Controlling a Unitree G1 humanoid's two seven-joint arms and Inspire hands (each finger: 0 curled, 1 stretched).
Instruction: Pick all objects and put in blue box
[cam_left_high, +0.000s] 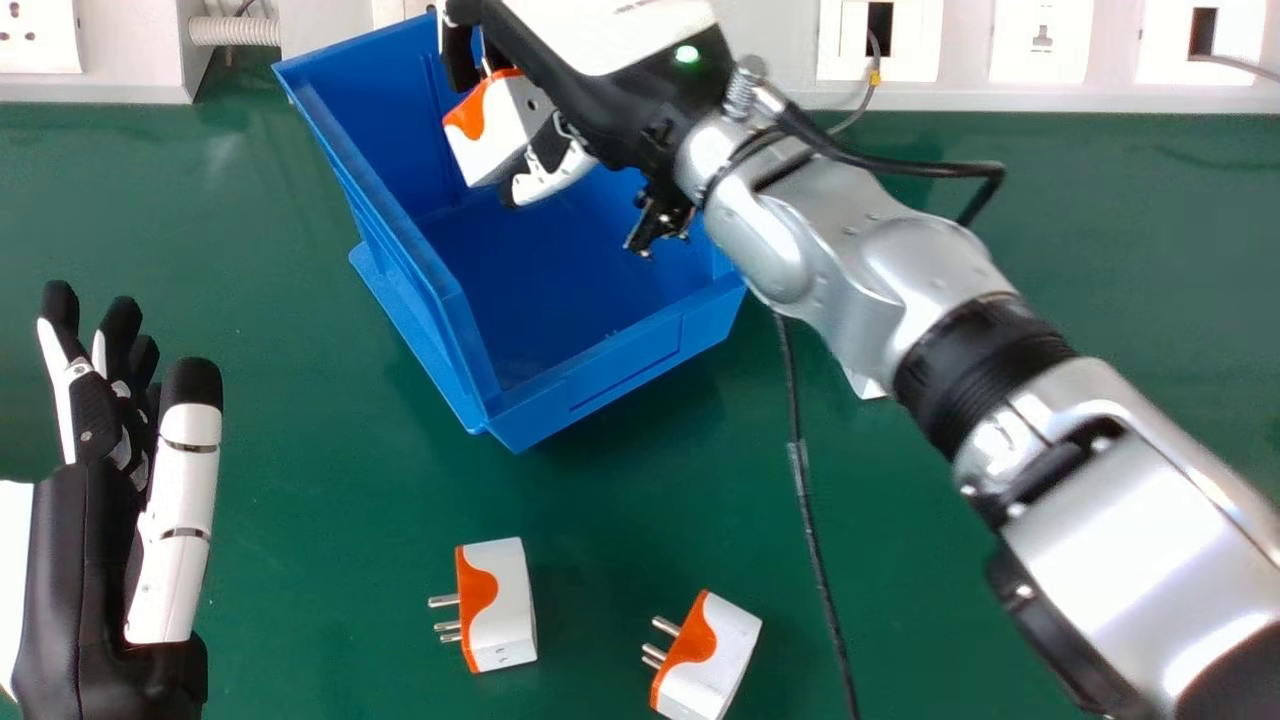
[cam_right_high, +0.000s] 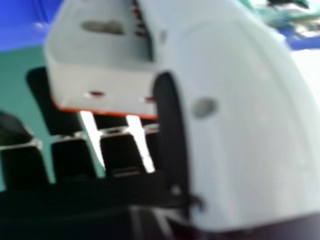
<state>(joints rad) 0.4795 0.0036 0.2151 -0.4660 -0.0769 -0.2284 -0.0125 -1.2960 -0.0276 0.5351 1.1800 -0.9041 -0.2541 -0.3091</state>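
Note:
In the head view my right hand is over the blue box, its fingers and thumb pinching a white and orange plug adapter above the box's inside. The right hand view shows that adapter between the thumb and the dark fingers of my right hand, its metal pins toward the palm. Two more such adapters lie on the green table, one in front of the box and another to its right. My left hand stays at the left edge, fingers straight and holding nothing.
Along the back of the green table runs a white trunking with wall sockets. A black cable lies on the table right of the box, running to the front edge. The right forearm spans the table's right side.

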